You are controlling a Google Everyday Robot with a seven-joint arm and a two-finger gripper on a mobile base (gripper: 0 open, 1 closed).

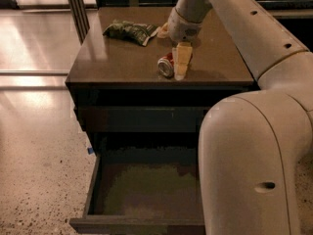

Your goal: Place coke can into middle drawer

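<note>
The fingers (183,58) of the gripper (180,75) are down at the coke can (166,65), just above the middle of the frame. We see the near one standing in front of the can's body with the other up and to the left, by the snack bag. We therefore read them as spread to either side of the can and not yet clamped on it. The can lies on its side near the front edge of the desk (122,62), below and right of the green snack bag (129,31). One silver end faces the lower left of the frame. Its long axis lies flat on the desk top and runs from lower left to upper right, so the red body passes behind the pale finger. We judge the step in hand to be the grasp itself, since the can rests on the desk and nothing has been lifted. The next move calls for closing squarely across the can's round body so it does not roll out. The can then has to be raised off the desk and carried forward and down, past the closed drawer front (142,119). The middle drawer (92,190) stands pulled out at the bottom of the frame. The robot's own arm (254,146) hides its right side, so we cannot see how much room that side offers.
</note>
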